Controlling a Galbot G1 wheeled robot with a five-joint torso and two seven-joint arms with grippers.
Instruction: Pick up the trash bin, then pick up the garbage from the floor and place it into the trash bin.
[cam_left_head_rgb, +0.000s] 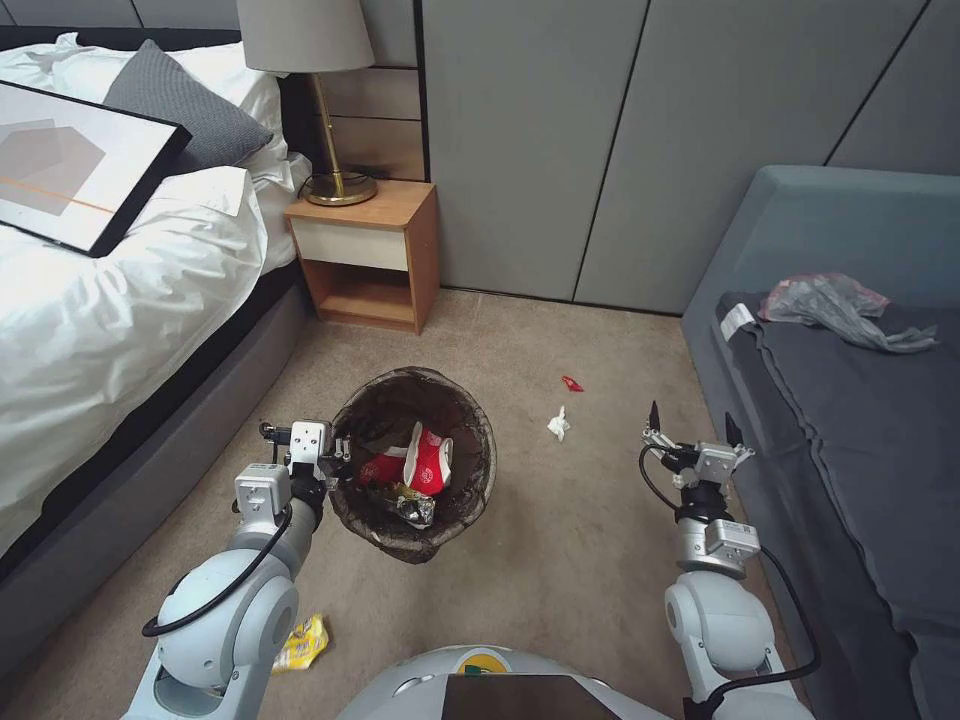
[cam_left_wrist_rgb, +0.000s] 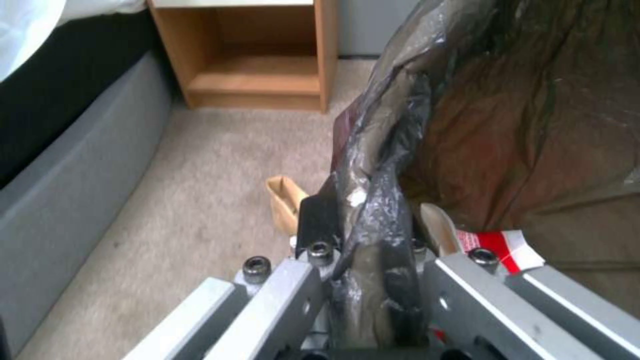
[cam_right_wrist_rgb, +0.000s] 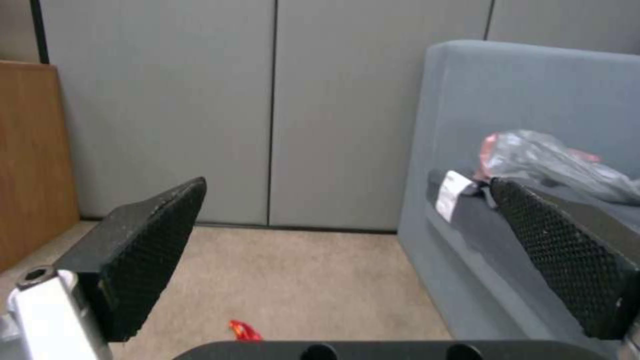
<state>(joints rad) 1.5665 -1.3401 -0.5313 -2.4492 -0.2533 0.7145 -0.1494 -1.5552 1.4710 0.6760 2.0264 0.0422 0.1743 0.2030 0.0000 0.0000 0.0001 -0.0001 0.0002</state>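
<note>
Centre of the head view: my trash bin (cam_left_head_rgb: 413, 462), dark liner folded over the rim, hangs from my left side above the carpet (cam_left_head_rgb: 560, 560), well apart from the grey sofa (cam_left_head_rgb: 850, 420) at the right edge.
Bin contents: red-and-white cartons (cam_left_head_rgb: 415, 462) and a crumpled silvery wrapper (cam_left_head_rgb: 415, 510) lie inside.
Left gripper (cam_left_head_rgb: 338, 462): clamped on the bin's rim at its left side; in the left wrist view my fingers (cam_left_wrist_rgb: 320, 220) pinch the liner (cam_left_wrist_rgb: 380, 200) and rim between them, a tan paper carton (cam_left_wrist_rgb: 285, 200) on the floor just past them.
Right gripper (cam_left_head_rgb: 697, 425): jaws spread wide and empty, at the middle right of the head view, just beside the sofa's front edge; its pads (cam_right_wrist_rgb: 150, 245) stand far apart in the right wrist view.
White tissue (cam_left_head_rgb: 558, 424): on the carpet between bin and right gripper, to the left of that gripper and level with it in the frame; a crumpled wad with no clear long axis.
Red scrap (cam_left_head_rgb: 572, 383): higher in the frame, near the tissue; low centre-left in the right wrist view (cam_right_wrist_rgb: 244, 330).
Yellow snack bag (cam_left_head_rgb: 302, 642): lower left, beside my left arm.
Nearer arm: my right, I judge, since the left is busy with the bin; tissue is the closer piece.
</note>
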